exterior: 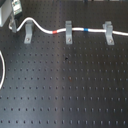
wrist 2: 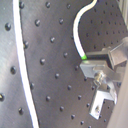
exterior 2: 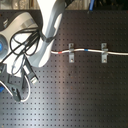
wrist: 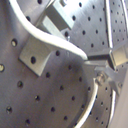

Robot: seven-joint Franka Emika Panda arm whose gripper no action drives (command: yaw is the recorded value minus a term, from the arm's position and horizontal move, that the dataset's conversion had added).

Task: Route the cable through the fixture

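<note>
In the first exterior view, the cable [exterior: 47, 32] is seen passing the leftmost fixture [exterior: 29, 31], then running right through two more clips. In the first wrist view it is pinched between nearly closed fingers [wrist: 95, 60]. It is judged light and limp, best held near that clip.

Cable [exterior: 85, 30] through two fixtures [exterior: 68, 31], on board [exterior: 65, 90].
</note>
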